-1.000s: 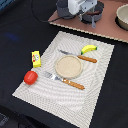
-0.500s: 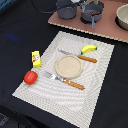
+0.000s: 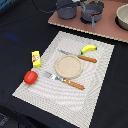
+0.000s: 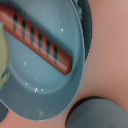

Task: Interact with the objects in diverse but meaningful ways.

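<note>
Close under the wrist camera lies a brown sausage [image 4: 42, 42] with dark grill stripes, inside a small grey pan [image 4: 45, 85]. In the exterior view that pan [image 3: 93, 11] sits at the back on a pinkish board, its long handle pointing toward the mat. My gripper [image 3: 85, 4] hangs just above it at the picture's edge; a finger shows at the wrist view's left edge. On the striped mat lie a yellow banana [image 3: 89, 49], a yellow rectangular block [image 3: 36, 58] and a red tomato [image 3: 30, 77].
A tan round plate [image 3: 68, 66] sits mid-mat between a wooden-handled knife [image 3: 80, 56] and fork [image 3: 65, 80]. A second dark pot [image 3: 65, 9] stands beside the pan, seen also as a dark round pot [image 4: 100, 112]. A pale bowl [image 3: 122, 16] is at the exterior view's right.
</note>
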